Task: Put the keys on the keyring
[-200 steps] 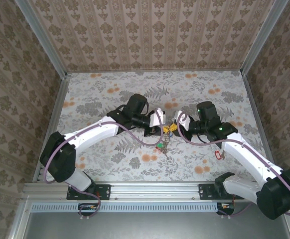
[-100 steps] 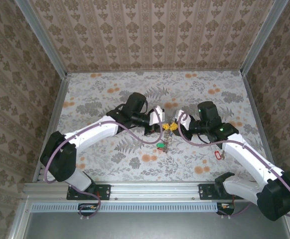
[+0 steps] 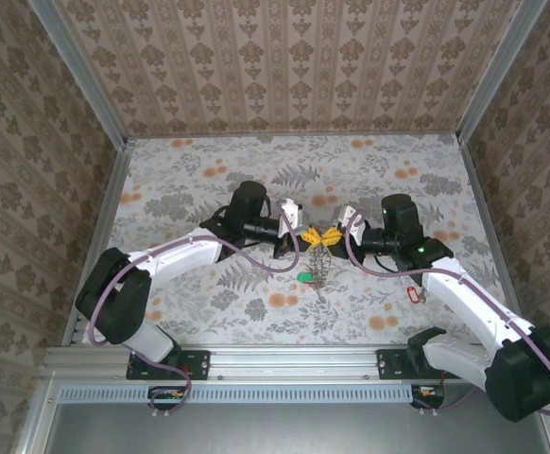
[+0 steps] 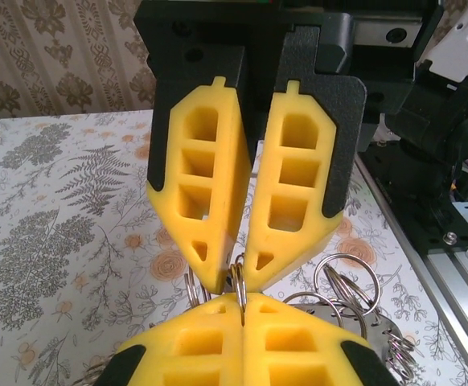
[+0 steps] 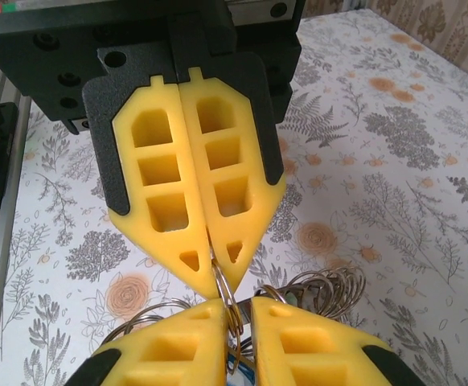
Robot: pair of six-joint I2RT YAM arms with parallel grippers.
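While they are meeting tip to tip above the table (image 3: 190, 170), the left gripper (image 3: 314, 236) is pressing its jaws together on a wire ring (image 5: 219, 280), and the right gripper (image 3: 333, 236) is standing with jaws slightly parted around it. Just below, the keys are hanging from the keyring (image 5: 330, 291); a red-tagged key (image 3: 410, 295) is lying well apart.

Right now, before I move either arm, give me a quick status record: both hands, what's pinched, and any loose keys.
left hand: shut on thin wire ring
right hand: fingers slightly apart, tips at the same ring, facing the left hand
green-tagged key: just on the near side of the hands
red-tagged key: lying apart, further right and nearer the bases
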